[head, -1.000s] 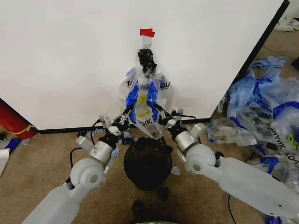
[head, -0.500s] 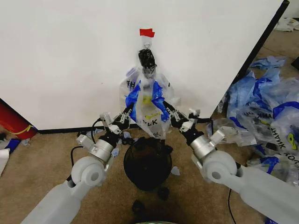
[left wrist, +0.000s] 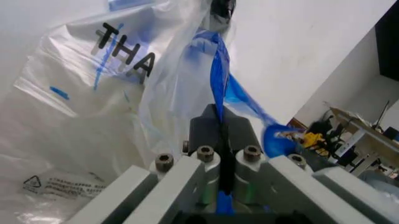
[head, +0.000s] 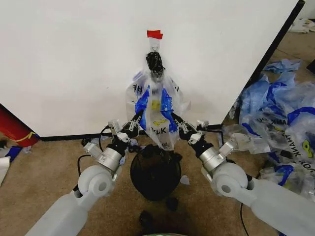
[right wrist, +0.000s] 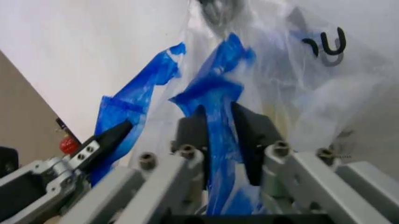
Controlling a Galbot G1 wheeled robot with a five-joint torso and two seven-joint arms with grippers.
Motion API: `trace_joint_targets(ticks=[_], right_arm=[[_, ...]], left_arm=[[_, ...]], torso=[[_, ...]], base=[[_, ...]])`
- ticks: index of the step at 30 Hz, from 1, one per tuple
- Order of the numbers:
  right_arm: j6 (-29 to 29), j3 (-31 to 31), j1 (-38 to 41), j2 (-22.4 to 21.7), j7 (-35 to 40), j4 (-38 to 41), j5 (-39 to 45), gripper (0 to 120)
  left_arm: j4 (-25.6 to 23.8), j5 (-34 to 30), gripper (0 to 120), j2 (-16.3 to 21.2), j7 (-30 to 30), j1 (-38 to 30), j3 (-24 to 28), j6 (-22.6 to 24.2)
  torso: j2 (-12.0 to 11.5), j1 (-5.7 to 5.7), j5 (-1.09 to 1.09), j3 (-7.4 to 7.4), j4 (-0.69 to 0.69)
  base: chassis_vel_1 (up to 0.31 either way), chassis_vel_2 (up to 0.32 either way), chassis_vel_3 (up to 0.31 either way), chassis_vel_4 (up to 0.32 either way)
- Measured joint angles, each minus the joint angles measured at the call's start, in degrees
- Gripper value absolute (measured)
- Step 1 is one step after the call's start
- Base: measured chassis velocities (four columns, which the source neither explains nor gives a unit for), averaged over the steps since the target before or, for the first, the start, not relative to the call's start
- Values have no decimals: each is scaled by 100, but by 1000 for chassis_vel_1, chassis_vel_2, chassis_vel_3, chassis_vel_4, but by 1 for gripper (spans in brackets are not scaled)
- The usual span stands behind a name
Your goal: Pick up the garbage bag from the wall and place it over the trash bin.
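Note:
The garbage bag (head: 156, 105) hangs from a hook on the white wall (head: 74, 64), just below a red tape piece (head: 154, 34). It is clear plastic with black lettering, a yellow print and blue handles. My left gripper (head: 136, 121) is shut on one blue handle (left wrist: 219, 84) at the bag's lower left. My right gripper (head: 175, 121) is slightly open around the other blue handle (right wrist: 215, 100) at the lower right. The left gripper (right wrist: 107, 138) also appears in the right wrist view, with blue plastic in it. The black mesh trash bin (head: 155, 172) stands on the floor directly below the bag, between my arms.
A heap of similar blue and clear bags (head: 280, 118) lies on the carpet to the right. A red object (head: 12, 127) leans at the wall's lower left. Small black clips (head: 171, 202) lie on the floor in front of the bin.
My right arm has swung outward to the right while its gripper stays at the bag. The blue handles now sit spread apart. My left gripper has crept slightly right.

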Motion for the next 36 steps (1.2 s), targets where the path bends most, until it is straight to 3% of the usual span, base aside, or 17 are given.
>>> trace_joint_targets(ticks=[20,23,29,31,33,36], right_arm=[[-207,-963,1165,483,342,-585,197,92],[-207,-1005,1255,531,346,-630,199,93],[-186,-1025,1280,580,349,-680,162,74],[-183,-1025,1274,580,349,-679,156,72],[-171,-1006,1205,575,349,-682,120,56],[-158,-993,1154,558,345,-696,92,47]], left_arm=[[-78,94,0,-51,5,243,-141,-77],[-74,121,0,-51,10,265,-149,-105],[-33,172,0,-55,21,286,-156,-144],[-31,173,0,-55,21,286,-156,-145],[-25,174,0,-67,22,264,-143,-147],[-24,178,0,-98,21,268,-127,-147]], torso=[[0,0,0,0,0],[0,0,0,0,0],[0,0,-1,0,0],[0,0,0,0,0],[0,0,1,0,0],[0,0,1,0,0]], base=[[0,0,0,0],[0,0,0,0],[0,0,0,0],[0,0,0,0],[0,0,0,0],[0,0,0,0]])
